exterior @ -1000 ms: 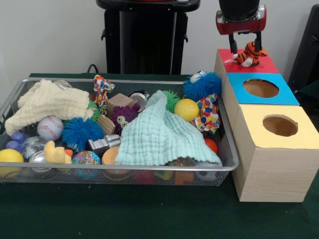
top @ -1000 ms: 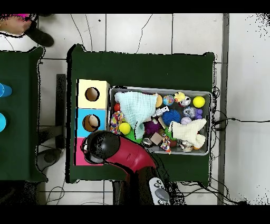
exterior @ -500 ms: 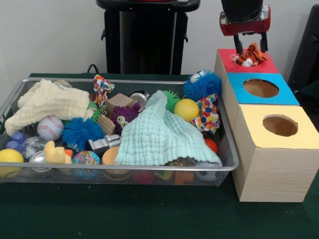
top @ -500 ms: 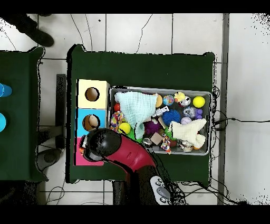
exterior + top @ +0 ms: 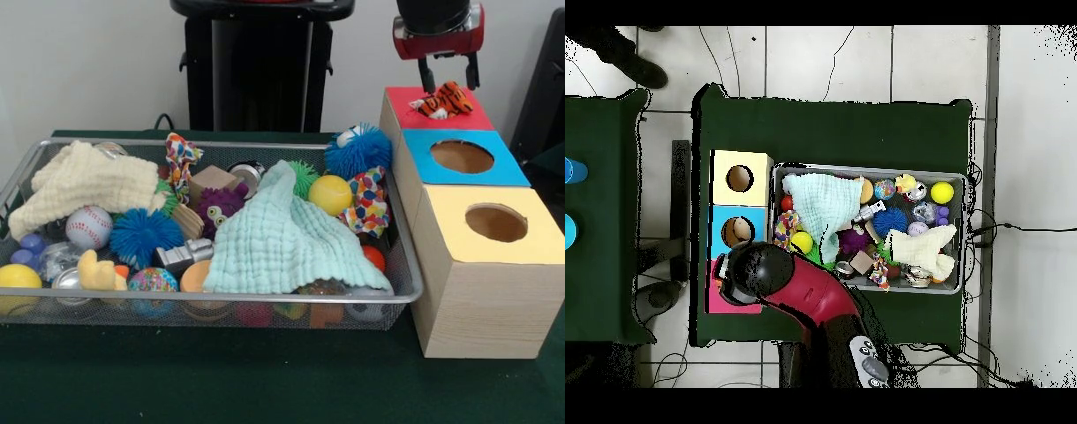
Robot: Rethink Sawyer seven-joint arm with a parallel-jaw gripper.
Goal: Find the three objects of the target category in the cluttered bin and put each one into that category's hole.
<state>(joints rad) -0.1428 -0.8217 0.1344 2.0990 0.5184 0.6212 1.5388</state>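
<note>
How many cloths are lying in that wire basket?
2: a mint green cloth draped over toys in the middle, and a cream cloth at the far left corner. More may be buried underneath.

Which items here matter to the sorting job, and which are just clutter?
Job: gripper, open; tiger toy on red box; blue box; yellow box; wire bin.
Clutter: mint cloth, cream cloth, baseball.

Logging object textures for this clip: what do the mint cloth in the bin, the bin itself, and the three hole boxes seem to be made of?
Mint cloth: soft woven fabric, likely cotton muslin, given its crinkled grid weave and limp drape.
Bin: metal wire mesh, silvery; fine see-through grid with a shiny rim.
Hole boxes: pale wood or wood-look board, showing grain on the sides; the matte coloured tops look like paper or paint.
</note>
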